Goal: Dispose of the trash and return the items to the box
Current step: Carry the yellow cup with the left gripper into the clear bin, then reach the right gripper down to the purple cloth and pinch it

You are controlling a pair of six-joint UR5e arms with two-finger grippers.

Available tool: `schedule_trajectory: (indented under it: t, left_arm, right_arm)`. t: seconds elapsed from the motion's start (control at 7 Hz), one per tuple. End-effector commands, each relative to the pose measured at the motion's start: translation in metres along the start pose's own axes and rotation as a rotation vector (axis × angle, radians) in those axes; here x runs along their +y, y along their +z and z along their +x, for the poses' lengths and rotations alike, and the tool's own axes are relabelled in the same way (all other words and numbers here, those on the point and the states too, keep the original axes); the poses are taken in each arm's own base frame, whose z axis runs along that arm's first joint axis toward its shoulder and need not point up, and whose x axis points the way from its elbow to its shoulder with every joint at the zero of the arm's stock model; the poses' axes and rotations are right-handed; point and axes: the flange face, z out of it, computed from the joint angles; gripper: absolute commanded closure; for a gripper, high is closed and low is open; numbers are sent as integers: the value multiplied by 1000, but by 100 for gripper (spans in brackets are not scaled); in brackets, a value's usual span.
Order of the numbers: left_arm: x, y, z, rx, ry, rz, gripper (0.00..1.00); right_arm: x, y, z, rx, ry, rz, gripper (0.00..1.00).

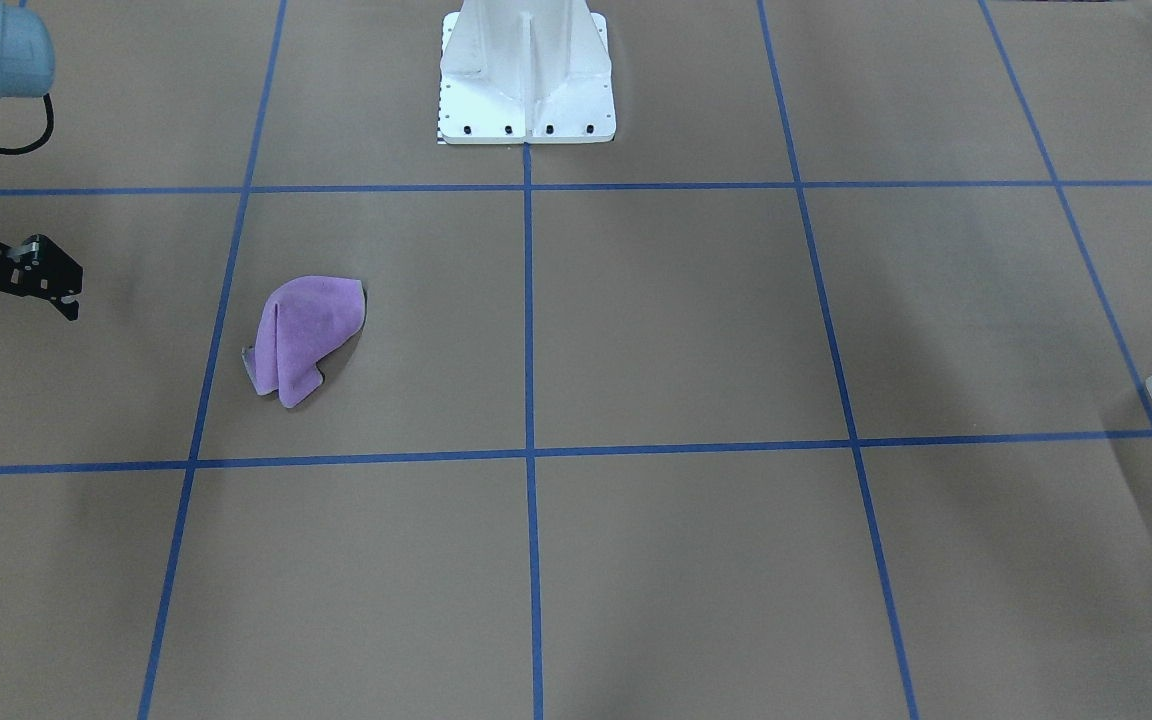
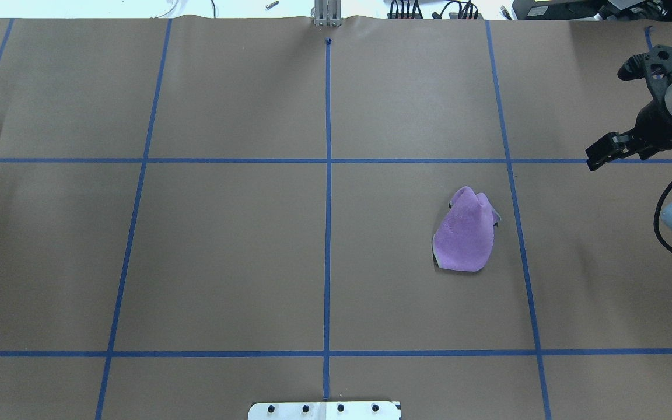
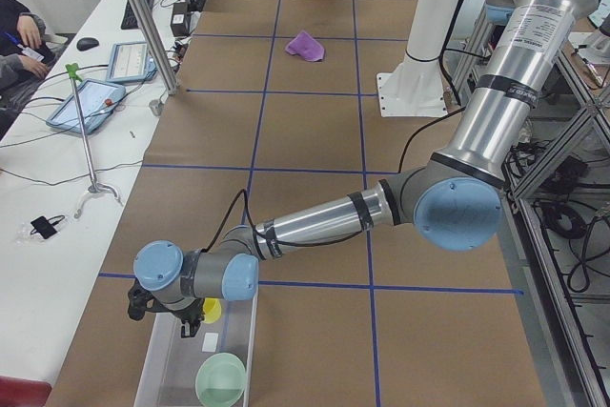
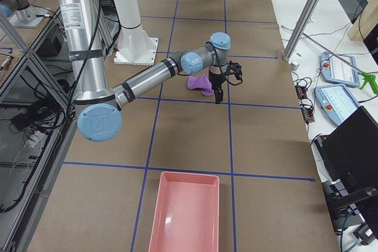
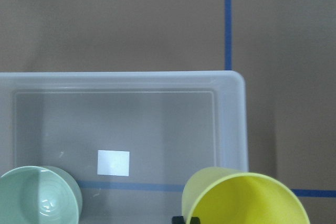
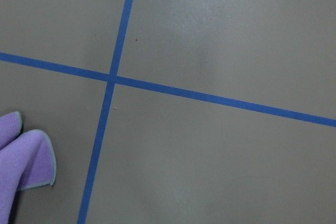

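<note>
The milky translucent box sits at the table's left end and also shows in the exterior left view. The mint-green bowl lies inside it. My left gripper hangs over the box, shut on a yellow cup held above the box's near corner. Only a dark fingertip shows under the cup. A crumpled purple cloth lies on the brown table. My right gripper is open and empty, hovering beyond the cloth towards the table's right end.
A pink tray stands empty at the table's right end. The white robot base is at the middle of the near edge. Blue tape lines grid the brown paper. A white label lies on the box floor.
</note>
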Motion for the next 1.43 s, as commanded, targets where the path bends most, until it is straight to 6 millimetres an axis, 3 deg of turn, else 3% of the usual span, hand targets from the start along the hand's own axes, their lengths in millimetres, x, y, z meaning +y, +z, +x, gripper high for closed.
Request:
schedule_trajectory:
  t: [0.0,0.14,0.29,0.43,0.71,0.86,1.0,1.14,1.29]
  left_arm:
    - [1,35,6,3,17,1,100]
    - [1,43,13,2,32,-10,94]
    - [1,43,17,5,45,-9,44]
    - [0,41,19,8,70,12,2]
    - [-8,23,29,47,84,42,1]
    - [-15,-1,37,86,79,59,2]
    - [-26,-40,54,107,54,69,2]
    - [-33,-87,89,115,34,67,2]
    - [-31,-139,139,108,18,55,2]
  right_arm:
    - [0,0,0,0,1,0,0]
    - [0,0,0,1,1,0,0]
    - [0,0,0,1,1,0,0]
    - [0,0,0,-1,0,1,0]
    - [0,-3,-3,-5,5,6,0]
    - [0,-6,-6,-10,32,9,0]
    - [1,-7,-16,-22,67,11,0]
    - [9,-7,-39,-36,113,6,0]
    - [20,-10,-64,-58,158,2,0]
